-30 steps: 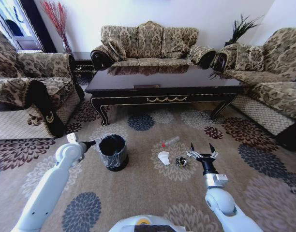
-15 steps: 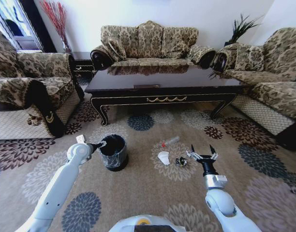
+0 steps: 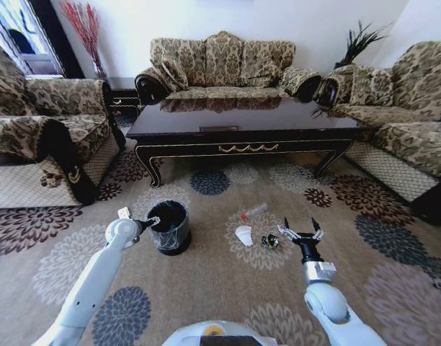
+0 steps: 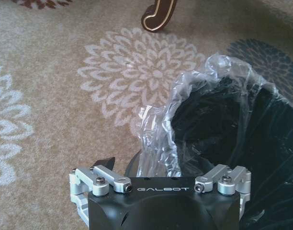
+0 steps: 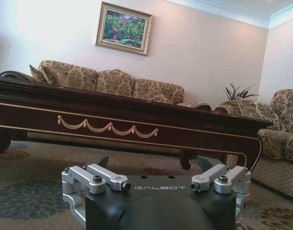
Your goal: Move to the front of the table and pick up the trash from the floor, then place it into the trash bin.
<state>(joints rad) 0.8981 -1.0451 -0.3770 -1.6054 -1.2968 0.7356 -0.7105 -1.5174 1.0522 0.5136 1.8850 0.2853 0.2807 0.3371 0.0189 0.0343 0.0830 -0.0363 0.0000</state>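
Observation:
The black trash bin point(image 3: 168, 226) with its plastic liner stands on the flowered carpet floor point(image 3: 206, 288) in front of the long dark table point(image 3: 242, 121). My left gripper point(image 3: 151, 220) is open at the bin's left rim. In the left wrist view its jaws stand apart around the crumpled liner edge point(image 4: 153, 134), next to the bin's dark opening point(image 4: 218, 129). To the right of the bin lies the trash: a white cup point(image 3: 243, 235), a clear tube with a red end point(image 3: 254, 210) and a dark shiny wrapper point(image 3: 269, 241). My right gripper point(image 3: 300, 228) hangs open just right of the wrapper.
Patterned sofas point(image 3: 220, 61) ring the table on three sides. A small dark side table point(image 3: 123, 92) sits in the back left corner. The right wrist view faces the table's gold-trimmed apron point(image 5: 108, 125). Open carpet lies between the bin and the trash.
My left arm has moved down, lowering its gripper to the bin's rim. The right arm has barely moved.

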